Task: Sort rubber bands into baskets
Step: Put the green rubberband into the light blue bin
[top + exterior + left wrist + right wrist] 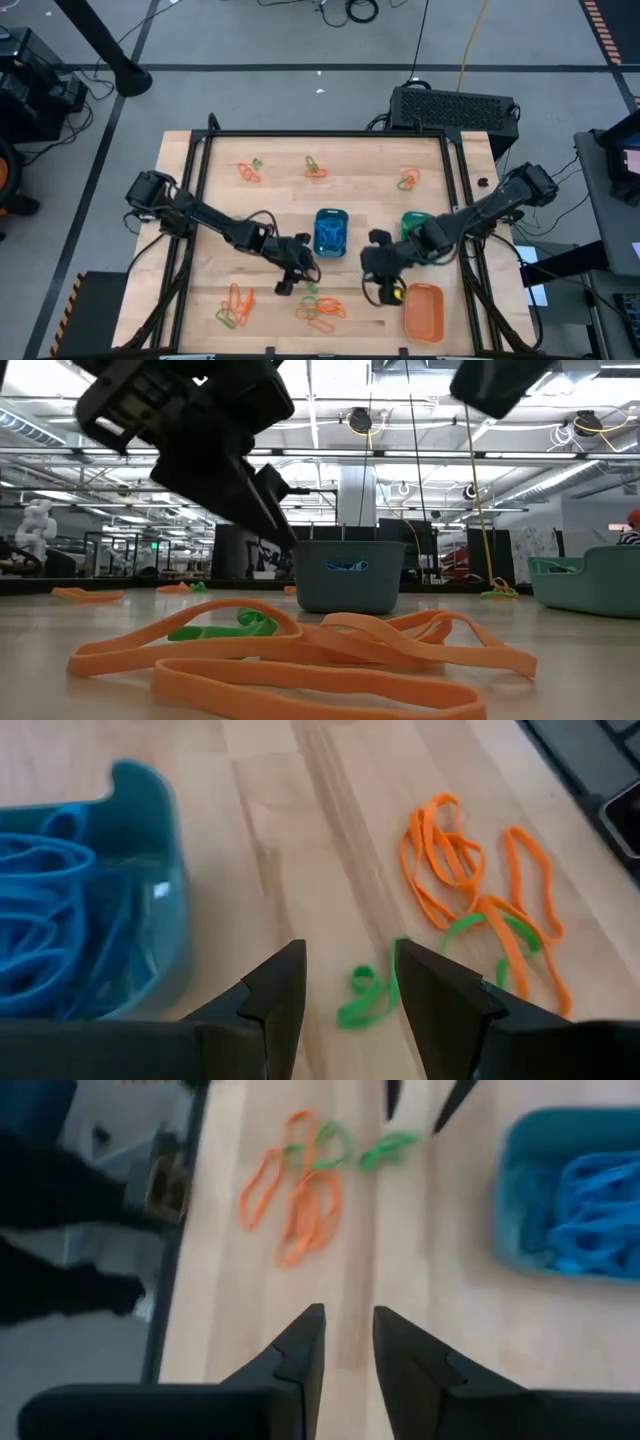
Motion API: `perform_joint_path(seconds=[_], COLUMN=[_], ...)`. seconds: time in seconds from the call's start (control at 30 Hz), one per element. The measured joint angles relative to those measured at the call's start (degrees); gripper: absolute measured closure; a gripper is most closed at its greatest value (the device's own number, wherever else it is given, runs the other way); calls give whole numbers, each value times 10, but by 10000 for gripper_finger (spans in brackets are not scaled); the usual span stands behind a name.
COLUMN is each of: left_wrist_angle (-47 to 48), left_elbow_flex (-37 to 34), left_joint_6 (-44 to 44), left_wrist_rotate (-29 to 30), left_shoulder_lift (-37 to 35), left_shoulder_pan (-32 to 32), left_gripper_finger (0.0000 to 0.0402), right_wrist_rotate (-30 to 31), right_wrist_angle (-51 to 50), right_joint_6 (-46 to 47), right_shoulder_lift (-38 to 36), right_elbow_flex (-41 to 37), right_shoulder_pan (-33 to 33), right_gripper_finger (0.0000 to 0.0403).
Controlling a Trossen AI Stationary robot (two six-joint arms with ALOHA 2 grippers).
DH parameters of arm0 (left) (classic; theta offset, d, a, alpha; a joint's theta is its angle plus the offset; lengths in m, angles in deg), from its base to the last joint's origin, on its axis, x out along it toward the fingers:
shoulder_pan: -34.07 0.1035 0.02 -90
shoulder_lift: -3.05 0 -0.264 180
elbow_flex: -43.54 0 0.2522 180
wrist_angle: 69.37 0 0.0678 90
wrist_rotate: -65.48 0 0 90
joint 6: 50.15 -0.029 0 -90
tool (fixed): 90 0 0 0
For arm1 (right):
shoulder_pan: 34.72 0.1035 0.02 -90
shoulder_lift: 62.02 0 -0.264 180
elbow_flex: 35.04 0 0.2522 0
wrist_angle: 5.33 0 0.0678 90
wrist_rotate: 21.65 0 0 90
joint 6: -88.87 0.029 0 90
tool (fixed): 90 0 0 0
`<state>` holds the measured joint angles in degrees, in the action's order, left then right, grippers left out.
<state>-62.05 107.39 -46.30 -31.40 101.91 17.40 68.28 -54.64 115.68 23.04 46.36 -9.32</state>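
both tools [288,281] [383,293] hover near orange bands [320,310].

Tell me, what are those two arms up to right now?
Left gripper open, empty, over a green rubber band beside the blue basket. Right gripper closing, empty, above bare table near the orange basket. Nothing blocking.

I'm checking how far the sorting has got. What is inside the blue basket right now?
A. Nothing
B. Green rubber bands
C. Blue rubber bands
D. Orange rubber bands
C: the left wrist view shows the blue basket filled with a tangle of blue rubber bands, and the right wrist view shows the same blue loops inside it.
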Motion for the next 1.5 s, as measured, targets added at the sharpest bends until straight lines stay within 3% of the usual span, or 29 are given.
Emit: perform_joint_path(seconds=[0.13, 0.33, 0.53, 0.7, 0.9, 1.13, 1.5], left_wrist_angle=[-26, -25, -27, -10, 50, 75, 50], left_elbow_flex=[3, 12, 16, 14, 14, 14, 14], left_joint_6=[15, 52, 49, 48, 49, 27, 33], left_wrist_rotate=[10, 70, 57, 39, 40, 96, 119], left_shoulder_lift=[34, 78, 97, 81, 49, -27, -199], left_shoulder_pan=[-27, -48, -49, -52, -51, -48, -36], left_gripper_finger=[240, 240, 243, 295, 391, 398, 400], right_wrist_rotate=[10, 82, 139, 164, 203, 306, 286], right_wrist_angle=[-2, 37, 106, 113, 106, 105, 137], right_joint_6=[3, 32, 42, 41, 36, -5, -40], right_shoulder_lift=[0, 0, 0, 0, 0, 4, 14], right_elbow_flex=[0, 0, 0, 0, 0, 0, 0], right_shoulder_pan=[48, 99, 112, 110, 110, 102, 34], right_gripper_finger=[334, 350, 358, 358, 358, 358, 357])
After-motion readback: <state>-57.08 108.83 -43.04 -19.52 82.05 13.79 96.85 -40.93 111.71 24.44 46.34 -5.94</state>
